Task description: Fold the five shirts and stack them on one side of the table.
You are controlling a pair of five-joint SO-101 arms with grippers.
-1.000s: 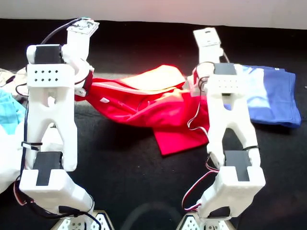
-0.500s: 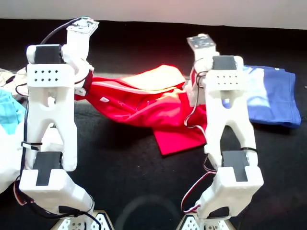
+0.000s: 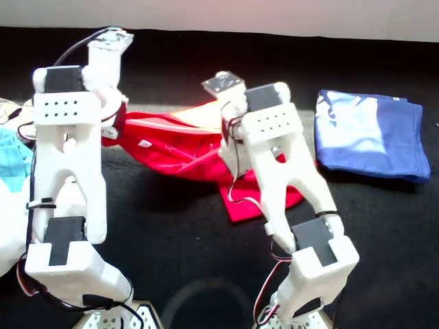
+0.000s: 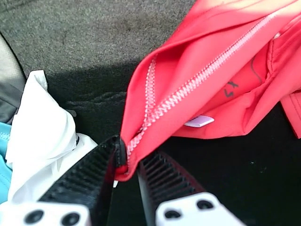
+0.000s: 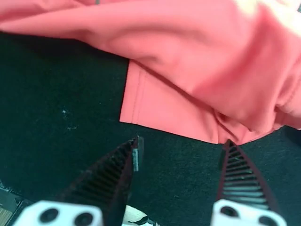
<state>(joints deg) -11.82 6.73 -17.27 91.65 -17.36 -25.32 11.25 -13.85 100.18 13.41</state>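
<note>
A red shirt (image 3: pixel 171 145) lies crumpled across the middle of the table (image 3: pixel 171 253), long axis running left to right. The left tool (image 4: pixel 128 155) pinches its left end; the right tool (image 5: pixel 182 145), jaws spread, hovers just before its near hem.

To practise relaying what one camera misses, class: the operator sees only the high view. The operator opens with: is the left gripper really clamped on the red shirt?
Observer: Yes, the left gripper is shut on the red shirt.
Operator: Which part does it hold?
Observer: A folded edge with pale zigzag stitching, pinched between the fingers.
Operator: And the right gripper?
Observer: The right gripper is open and holds nothing, over the black table just short of the red shirt.
</note>
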